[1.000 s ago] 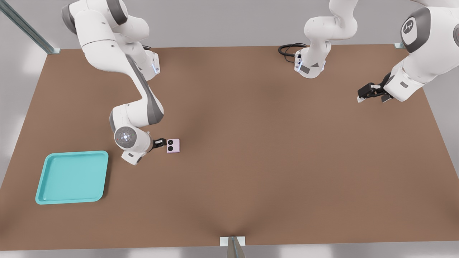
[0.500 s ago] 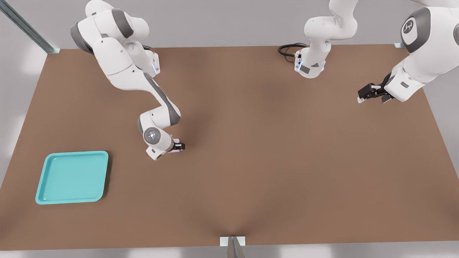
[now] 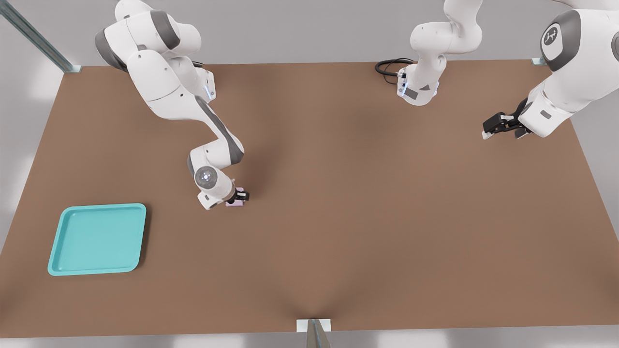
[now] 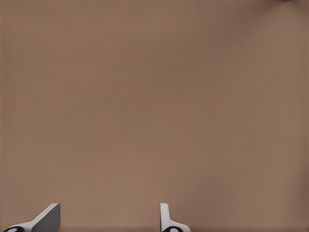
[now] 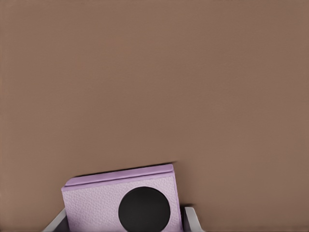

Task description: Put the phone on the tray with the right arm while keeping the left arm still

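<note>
A small pink phone [image 3: 236, 204] with a black round lens lies on the brown table [image 3: 367, 203], left of the middle in the front view. My gripper [image 3: 239, 197] is down over it, and the arm hides most of the phone there. In the right wrist view the phone [image 5: 120, 203] sits between my two grey fingers [image 5: 191, 220], which stand at its sides, not yet shut on it. The teal tray [image 3: 63, 241] lies empty near the table's front left corner, well to the front view's left of the phone.
Bare brown table surrounds the phone. A black cable [image 3: 388, 67] coils at the far edge by the other arm's base. A metal bracket [image 3: 313, 326] sticks up at the middle of the near edge.
One second ago my gripper stood beside the phone, on the tray side. It has since swung over the phone and come down around it. In the last half second the wrist shifted only slightly.
</note>
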